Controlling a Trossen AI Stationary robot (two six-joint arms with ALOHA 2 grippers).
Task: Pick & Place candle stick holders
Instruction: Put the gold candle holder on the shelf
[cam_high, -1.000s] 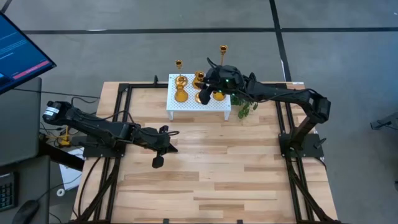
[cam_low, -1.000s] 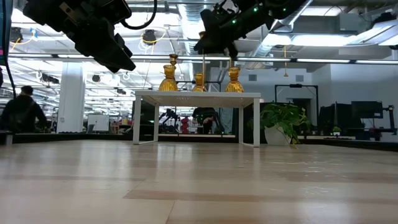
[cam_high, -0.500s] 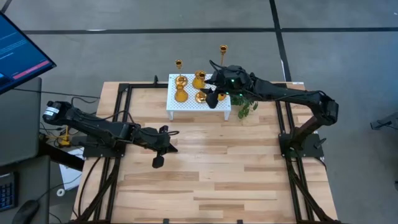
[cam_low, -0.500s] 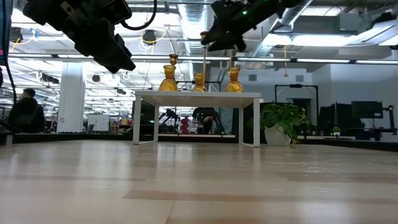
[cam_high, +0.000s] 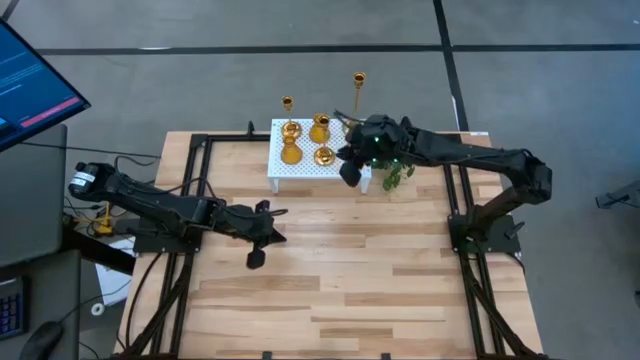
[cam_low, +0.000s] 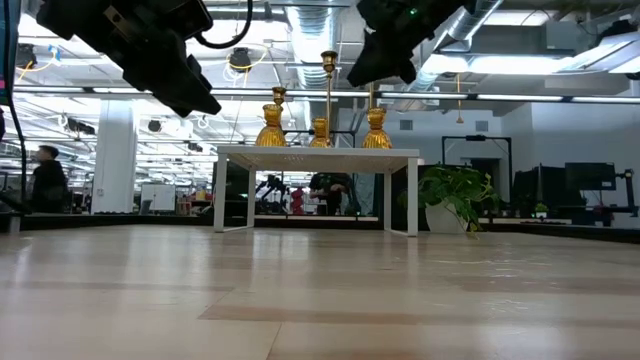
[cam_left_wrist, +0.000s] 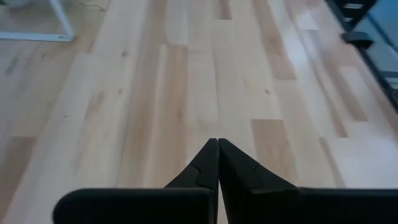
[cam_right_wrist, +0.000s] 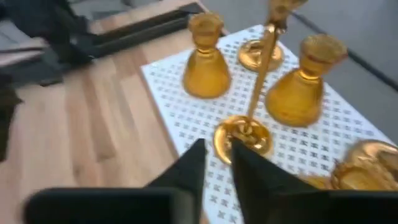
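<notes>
The shiny gold candle stick holders (cam_high: 322, 128) are being carried on the white perforated stand (cam_high: 300, 170) at the far edge of the pale wooden table (cam_high: 340, 280). In the right wrist view, a tall thin-stemmed holder (cam_right_wrist: 252, 127) is being flanked by squat bulbous ones (cam_right_wrist: 205, 71). The right gripper (cam_high: 352, 172) is being held above the stand's right end, its fingers (cam_right_wrist: 186, 168) narrowly parted and empty. The left gripper (cam_left_wrist: 217, 146) is being kept pressed closed, empty, over bare boards.
</notes>
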